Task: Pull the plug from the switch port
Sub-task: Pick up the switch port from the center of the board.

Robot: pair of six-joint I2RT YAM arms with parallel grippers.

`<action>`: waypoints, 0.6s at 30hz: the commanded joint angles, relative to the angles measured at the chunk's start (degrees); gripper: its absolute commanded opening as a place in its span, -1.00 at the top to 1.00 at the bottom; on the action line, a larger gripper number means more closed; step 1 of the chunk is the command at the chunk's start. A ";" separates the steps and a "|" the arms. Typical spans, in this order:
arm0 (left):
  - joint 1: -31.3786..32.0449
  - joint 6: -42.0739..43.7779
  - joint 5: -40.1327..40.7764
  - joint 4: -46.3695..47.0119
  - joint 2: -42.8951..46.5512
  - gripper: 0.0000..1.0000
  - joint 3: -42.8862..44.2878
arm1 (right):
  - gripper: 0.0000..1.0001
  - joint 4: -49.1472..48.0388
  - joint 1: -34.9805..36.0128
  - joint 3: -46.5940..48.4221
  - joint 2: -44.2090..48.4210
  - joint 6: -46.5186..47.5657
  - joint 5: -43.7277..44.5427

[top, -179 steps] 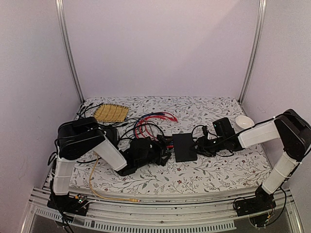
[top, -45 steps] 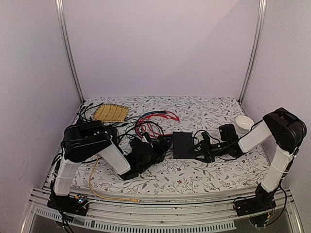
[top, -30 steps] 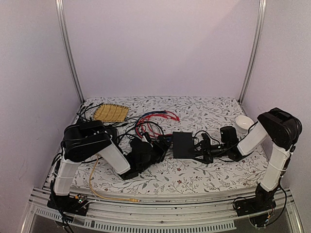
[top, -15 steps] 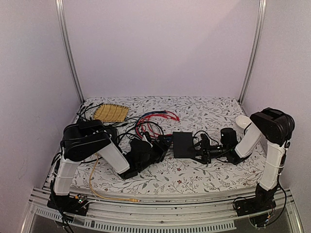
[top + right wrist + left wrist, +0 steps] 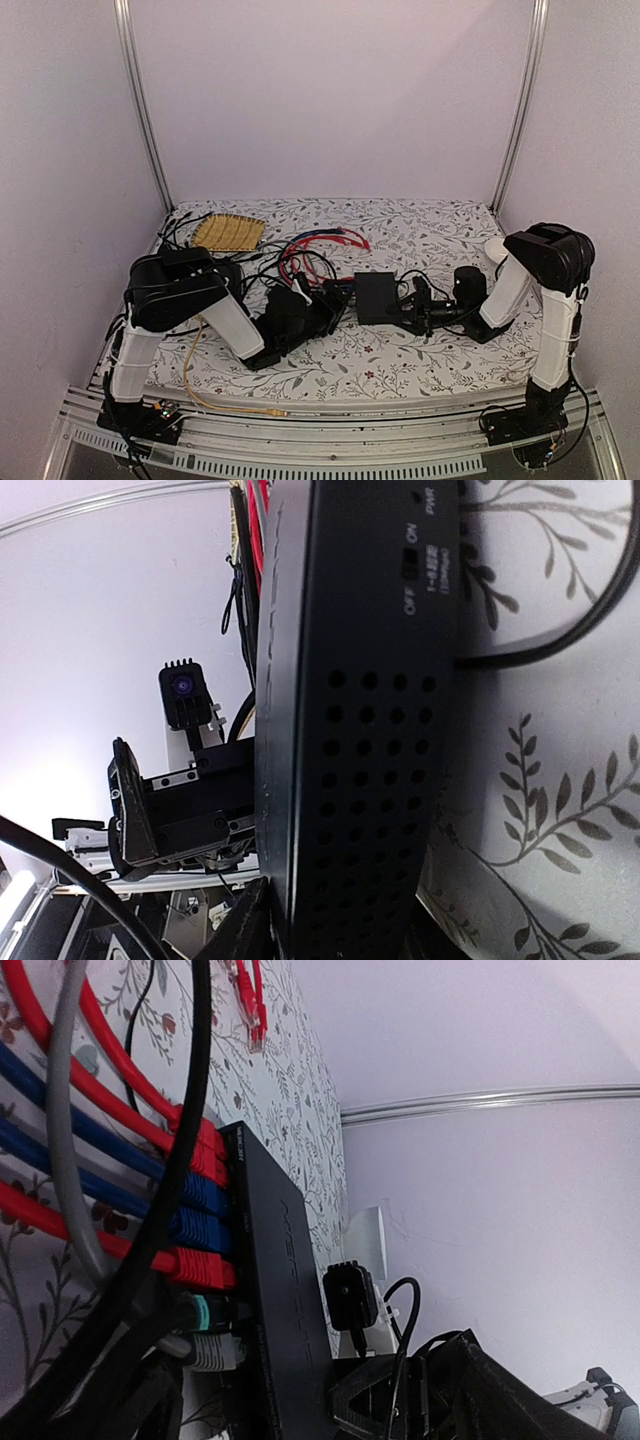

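The switch is a flat matte-black box on the flowered cloth. Its port edge faces left and carries a row of red, blue, teal and grey plugs. My left gripper stands open at that edge, low over the cables, and touches no plug. One dark finger shows beside the grey plug. My right gripper is on the opposite side. There its jaws clasp the switch's vented edge, one finger pressed on the top face.
Red and blue cables loop behind the switch. At the back left lies a yellow woven mat. A white bowl peeks out behind the right arm. A yellow cable runs along the near edge. A black cord leaves the switch's right side.
The right arm has folded in, its elbow moving left, and its jaws have narrowed onto the switch's edge. The left arm and the switch have shifted and turned slightly.
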State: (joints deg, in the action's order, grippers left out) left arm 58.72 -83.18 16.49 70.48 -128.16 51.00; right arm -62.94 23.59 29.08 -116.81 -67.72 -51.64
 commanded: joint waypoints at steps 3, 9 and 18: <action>-1.04 0.16 -3.19 2.69 0.96 -0.86 -0.77 | 0.39 -1.50 0.07 -0.42 -3.40 -1.79 0.95; -1.07 -0.19 -6.25 4.34 0.11 -0.86 -2.23 | 0.50 -3.38 -0.10 -0.60 -3.51 -2.51 -0.05; -1.48 0.85 -11.92 10.68 -0.57 -0.91 -6.96 | 0.81 -9.04 -0.12 -0.70 -2.50 -5.97 -1.99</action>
State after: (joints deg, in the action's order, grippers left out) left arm 57.67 -84.01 8.97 77.71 -128.16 46.35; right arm -69.06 23.42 28.84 -118.80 -72.31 -52.40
